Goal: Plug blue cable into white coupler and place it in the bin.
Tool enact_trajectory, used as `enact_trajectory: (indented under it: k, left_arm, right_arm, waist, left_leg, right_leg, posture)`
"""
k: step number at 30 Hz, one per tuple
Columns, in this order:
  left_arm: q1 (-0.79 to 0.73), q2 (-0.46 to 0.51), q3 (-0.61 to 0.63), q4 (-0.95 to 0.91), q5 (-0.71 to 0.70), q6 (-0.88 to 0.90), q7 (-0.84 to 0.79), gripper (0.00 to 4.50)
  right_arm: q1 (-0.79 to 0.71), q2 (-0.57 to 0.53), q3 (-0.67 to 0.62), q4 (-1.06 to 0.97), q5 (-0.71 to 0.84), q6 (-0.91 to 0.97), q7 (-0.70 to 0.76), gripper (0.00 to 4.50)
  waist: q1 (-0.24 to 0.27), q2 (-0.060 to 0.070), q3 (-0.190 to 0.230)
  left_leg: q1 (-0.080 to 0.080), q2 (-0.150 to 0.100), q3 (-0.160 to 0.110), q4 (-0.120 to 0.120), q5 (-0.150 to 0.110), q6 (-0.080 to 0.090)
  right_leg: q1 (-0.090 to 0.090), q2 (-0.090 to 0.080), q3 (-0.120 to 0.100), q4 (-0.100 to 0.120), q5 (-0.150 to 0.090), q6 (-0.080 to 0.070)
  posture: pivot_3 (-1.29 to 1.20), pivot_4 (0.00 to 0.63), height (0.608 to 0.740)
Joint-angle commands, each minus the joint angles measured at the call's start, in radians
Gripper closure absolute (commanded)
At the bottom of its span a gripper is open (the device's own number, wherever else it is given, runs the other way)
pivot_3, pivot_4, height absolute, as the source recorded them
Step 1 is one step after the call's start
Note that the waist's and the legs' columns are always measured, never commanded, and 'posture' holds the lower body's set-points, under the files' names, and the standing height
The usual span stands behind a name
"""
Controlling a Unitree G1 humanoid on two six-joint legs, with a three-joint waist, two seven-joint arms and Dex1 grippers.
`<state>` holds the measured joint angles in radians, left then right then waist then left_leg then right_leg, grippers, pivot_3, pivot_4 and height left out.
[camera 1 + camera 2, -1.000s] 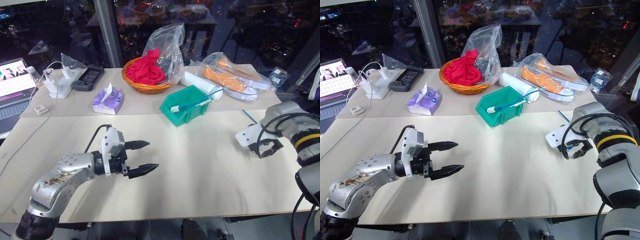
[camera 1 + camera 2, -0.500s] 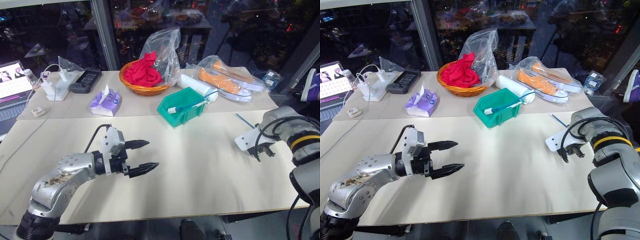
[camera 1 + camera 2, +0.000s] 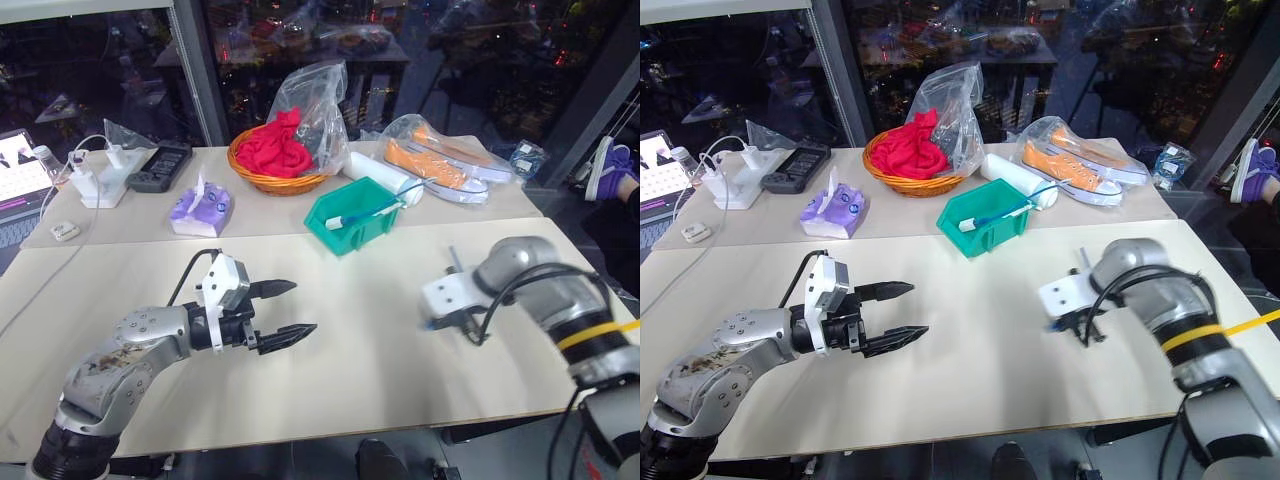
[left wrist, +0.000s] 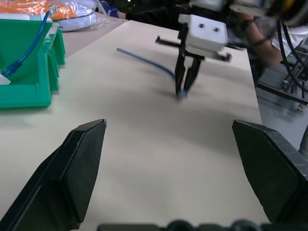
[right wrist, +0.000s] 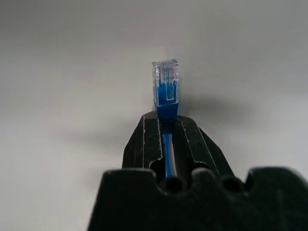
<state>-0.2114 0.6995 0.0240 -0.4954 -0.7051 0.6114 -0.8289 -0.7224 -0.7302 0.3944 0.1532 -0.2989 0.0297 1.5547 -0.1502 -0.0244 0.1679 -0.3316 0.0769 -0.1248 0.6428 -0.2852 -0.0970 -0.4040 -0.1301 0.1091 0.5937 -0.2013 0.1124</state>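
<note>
My right gripper [image 4: 183, 94] points down at the table, shut on the blue cable [image 4: 144, 58] just behind its clear plug [image 5: 165, 81]. The plug sticks out past the fingertips and the cord trails back across the table. In the head views the right gripper [image 3: 468, 335] is over the right-middle of the table. The teal bin [image 3: 365, 222] stands farther back at centre. In it lies the white coupler [image 3: 335, 222], on the end of another blue cord [image 3: 385, 207]. Over the left of the table my left gripper [image 3: 306, 307] hangs open and empty.
Behind the bin are an orange wicker basket [image 3: 262, 177] with red cloth, a white roll [image 3: 382, 178] and bagged orange shoes [image 3: 445, 165]. A purple tissue pack [image 3: 200, 208], a power strip [image 3: 95, 182] and a laptop [image 3: 12, 185] sit at the back left.
My right gripper shut on the blue cable near the table's right edge, then swung left toward the table's middle, tipping downward with the cable. The left arm stayed put.
</note>
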Motion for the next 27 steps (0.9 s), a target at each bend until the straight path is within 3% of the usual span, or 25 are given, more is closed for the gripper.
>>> enact_trajectory:
  k: [1,9,14,16,18,24,26,27]
  left_arm:
    - [0.002,0.004,0.024,-0.03,-0.004,-0.004,0.004,0.0]
    - [0.002,0.021,0.03,-0.031,-0.008,0.006,-0.005,0.0]
    - [0.001,0.033,0.032,-0.024,-0.01,0.008,-0.015,0.0]
    - [0.0,0.036,0.032,-0.018,-0.008,0.007,-0.021,0.0]
    - [-0.003,0.037,0.029,-0.012,-0.006,0.008,-0.025,0.0]
    - [-0.011,0.047,0.011,0.012,0.006,0.004,-0.053,0.0]
    - [-0.025,0.043,-0.006,0.029,0.017,-0.007,-0.071,0.0]
    - [-0.036,0.035,-0.018,0.044,0.024,-0.014,-0.079,0.0]
  right_arm:
    - [0.015,0.083,0.037,-0.112,0.023,0.155,-0.026,4.5]
    - [-0.043,0.296,0.084,-0.129,-0.035,0.365,-0.213,4.5]
    - [-0.012,0.305,0.087,-0.188,-0.016,0.457,-0.243,4.5]
    - [0.012,0.29,0.083,-0.217,-0.003,0.488,-0.247,3.52]
    - [0.039,0.274,0.072,-0.249,0.014,0.509,-0.255,3.04]
    - [0.075,0.252,-0.074,-0.415,0.153,0.68,-0.284,0.91]
    - [0.068,0.256,-0.125,-0.452,0.201,0.726,-0.315,0.34]
    - [0.067,0.252,-0.148,-0.467,0.22,0.742,-0.328,0.34]
  waist:
    - [0.003,0.0,0.0]
    - [0.019,0.001,0.0]
    - [0.042,0.001,0.001]
    - [0.053,0.001,0.001]
    - [0.058,0.001,0.001]
    - [0.065,0.001,0.001]
    - [0.065,0.001,0.001]
    - [0.066,0.001,0.001]
  left_leg:
    - [0.001,0.0,0.0,0.0,0.0,0.0]
    - [0.004,0.0,-0.002,0.0,-0.001,0.001]
    - [0.001,0.0,-0.004,0.0,-0.001,0.001]
    - [-0.001,0.0,-0.004,0.0,-0.001,0.001]
    - [-0.004,0.0,-0.005,0.0,0.0,0.001]
    - [-0.006,0.0,-0.005,0.0,0.0,0.001]
    - [-0.01,0.0,-0.004,0.0,0.0,0.001]
    - [-0.01,0.0,-0.004,0.0,0.0,0.0]
  right_leg:
    - [0.0,0.0,0.0,0.001,-0.001,0.0]
    - [-0.001,0.0,-0.001,0.002,-0.001,-0.001]
    - [-0.002,0.0,-0.003,0.001,-0.001,-0.001]
    - [-0.004,0.0,-0.004,0.001,-0.001,-0.001]
    - [-0.007,0.0,-0.004,0.001,-0.001,-0.001]
    - [-0.01,0.0,-0.004,0.001,-0.001,-0.001]
    - [-0.015,0.0,-0.004,0.002,-0.001,-0.001]
    - [-0.016,0.0,-0.004,0.002,-0.001,-0.001]
  posture:
    - [0.0,0.15,0.728]
    - [0.0,0.15,0.728]
    - [0.0,0.15,0.728]
    - [0.0,0.15,0.728]
    - [0.0,0.15,0.728]
    - [0.0,0.15,0.728]
    - [0.0,0.15,0.728]
    - [0.0,0.15,0.728]
